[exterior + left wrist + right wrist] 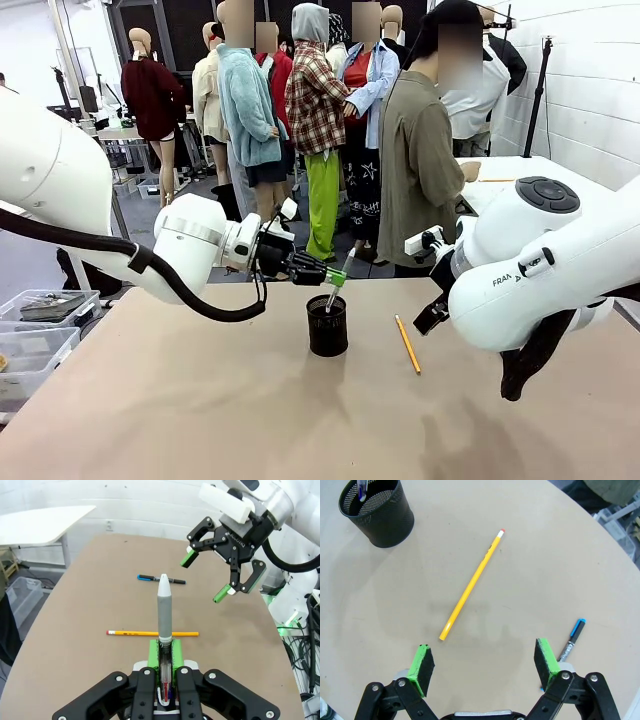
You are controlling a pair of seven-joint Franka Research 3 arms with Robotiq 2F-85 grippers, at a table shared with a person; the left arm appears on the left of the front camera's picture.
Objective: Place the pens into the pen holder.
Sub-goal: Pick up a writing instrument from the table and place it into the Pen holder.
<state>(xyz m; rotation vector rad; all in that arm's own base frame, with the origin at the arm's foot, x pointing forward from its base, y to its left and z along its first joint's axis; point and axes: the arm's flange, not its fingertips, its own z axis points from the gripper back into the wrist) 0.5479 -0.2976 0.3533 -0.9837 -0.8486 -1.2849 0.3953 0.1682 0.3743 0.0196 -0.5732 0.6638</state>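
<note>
One slim grey pen [164, 610] clamped by left gripper [161, 650] over mesh cup [327, 332], right gripper [484, 660] splayed.

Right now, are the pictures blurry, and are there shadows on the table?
Front view: sharp, with soft shadows on the table around the cup. Left wrist view: crisp pen in the left gripper, even light. Right wrist view: sharp pencil, faint blurry shadows near the open right gripper.

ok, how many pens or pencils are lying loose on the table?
2: a yellow wooden pencil right of the black mesh pen holder, and a blue-capped black pen farther right by the right gripper. More may be hidden.
</note>
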